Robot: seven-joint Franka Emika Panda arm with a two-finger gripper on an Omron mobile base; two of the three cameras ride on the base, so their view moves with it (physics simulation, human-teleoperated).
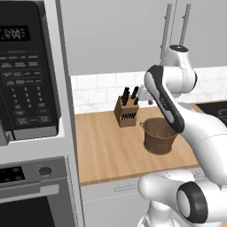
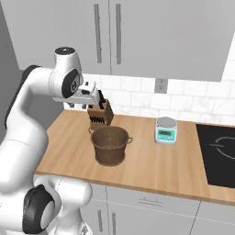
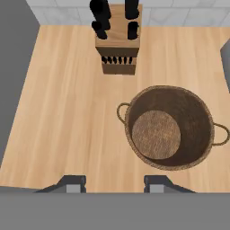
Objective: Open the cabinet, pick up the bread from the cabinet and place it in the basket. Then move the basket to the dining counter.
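The tool [image 3: 115, 182] hangs empty, jaws parted, above the wooden counter [image 3: 63, 117]; brown woven round basket [image 3: 168, 128] waits empty; light grey cabinet [image 2: 108, 34] shut, hiding any bread

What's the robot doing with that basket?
Nothing yet. The robot's hand hovers above the wooden worktop, open and holding nothing, looking down at the basket. The basket is empty and stands near the knife block. The cabinet doors above are shut, so the bread isn't out yet.
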